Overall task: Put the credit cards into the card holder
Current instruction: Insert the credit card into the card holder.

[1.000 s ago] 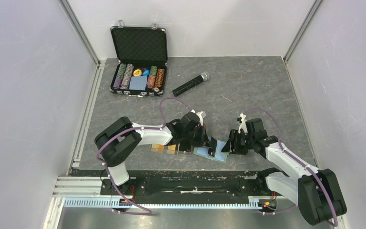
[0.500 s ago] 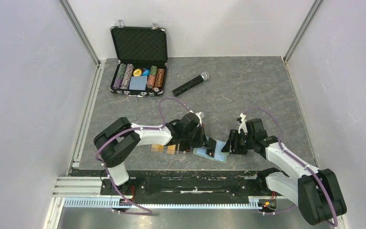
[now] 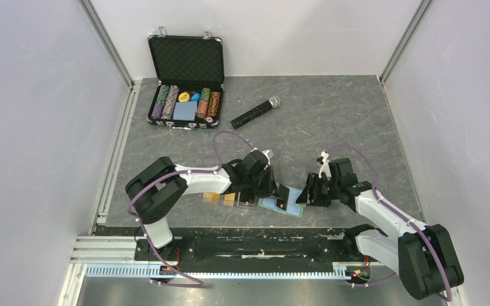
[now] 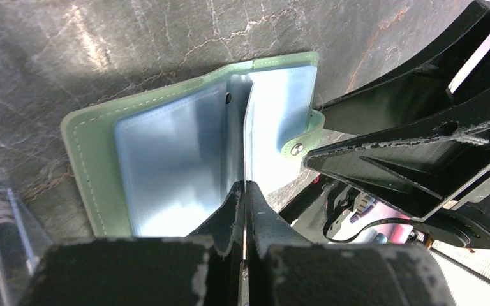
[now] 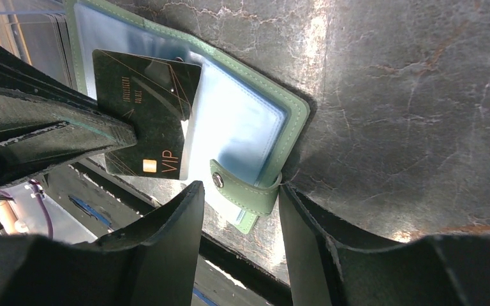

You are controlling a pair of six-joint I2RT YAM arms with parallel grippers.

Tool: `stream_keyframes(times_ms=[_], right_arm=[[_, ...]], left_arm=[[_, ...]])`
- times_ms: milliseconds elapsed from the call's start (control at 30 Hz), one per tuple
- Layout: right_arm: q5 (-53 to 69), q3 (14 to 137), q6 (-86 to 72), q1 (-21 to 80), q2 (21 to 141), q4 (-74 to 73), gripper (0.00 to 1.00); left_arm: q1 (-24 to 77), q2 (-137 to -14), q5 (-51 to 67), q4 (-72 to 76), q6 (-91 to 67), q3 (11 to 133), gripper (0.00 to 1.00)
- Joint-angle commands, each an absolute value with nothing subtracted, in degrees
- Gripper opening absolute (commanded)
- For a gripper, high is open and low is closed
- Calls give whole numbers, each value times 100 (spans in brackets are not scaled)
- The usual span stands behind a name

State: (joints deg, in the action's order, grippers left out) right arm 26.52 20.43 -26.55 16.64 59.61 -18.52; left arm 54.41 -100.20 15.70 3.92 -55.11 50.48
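The sage-green card holder (image 5: 293,105) lies open on the table near the front edge, its light blue sleeves (image 4: 166,159) facing up. My left gripper (image 4: 245,191) is shut on a black credit card (image 5: 147,121) marked VIP, held on edge with its far end at a sleeve beside the holder's fold. My right gripper (image 5: 239,194) is open, its fingers on either side of the snap strap (image 5: 242,188) at the holder's edge. In the top view both grippers meet over the holder (image 3: 274,206). Orange credit cards (image 3: 212,197) stand in a clear tray to the left.
The clear plastic tray (image 4: 0,236) sits just left of the holder, under my left arm. An open black case of poker chips (image 3: 185,105) stands at the back left, with a black microphone (image 3: 255,113) to its right. The front rail (image 3: 242,233) runs close in front of the holder.
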Motion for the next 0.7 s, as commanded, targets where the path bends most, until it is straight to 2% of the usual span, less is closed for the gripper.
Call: stream_keyframes(times_ms=[0, 567, 667], right_arm=[[2760, 2103, -2694, 1670, 6007, -1673, 49], [2769, 2127, -2680, 1670, 6065, -1651, 49], [2769, 2127, -2681, 1670, 6055, -1654, 49]], left_arm=[[5537, -10221, 1753, 303, -5606, 5273, 2], [5596, -10414, 2175, 541, -5710, 5305, 2], [5618, -10526, 2131, 198, -5502, 5519, 3]])
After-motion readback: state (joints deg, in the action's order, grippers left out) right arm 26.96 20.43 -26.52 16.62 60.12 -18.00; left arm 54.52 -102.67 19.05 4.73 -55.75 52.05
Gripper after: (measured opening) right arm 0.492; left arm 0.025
